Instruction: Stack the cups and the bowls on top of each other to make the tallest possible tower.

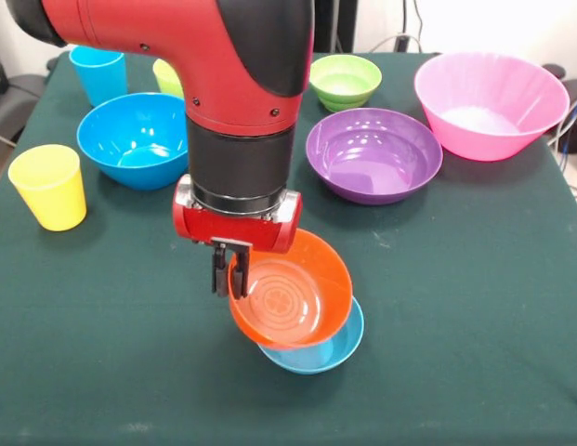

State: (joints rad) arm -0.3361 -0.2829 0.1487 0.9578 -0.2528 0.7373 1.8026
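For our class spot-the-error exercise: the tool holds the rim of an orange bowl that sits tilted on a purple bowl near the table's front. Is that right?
Not quite. In the front view the tool does grip the rim of the orange bowl, which sits tilted, but the bowl beneath it is light blue. The purple bowl stands apart, farther back.

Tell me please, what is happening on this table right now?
A red and black robot arm is building a stack of bowls. Its hand grips the rim of the orange bowl, which sits tilted on the small light-blue bowl near the front of the green table. The other pieces wait behind: the purple bowl, pink bowl, green bowl, deep blue bowl, yellow cup and blue cup. A lime green cup is partly hidden behind the arm.
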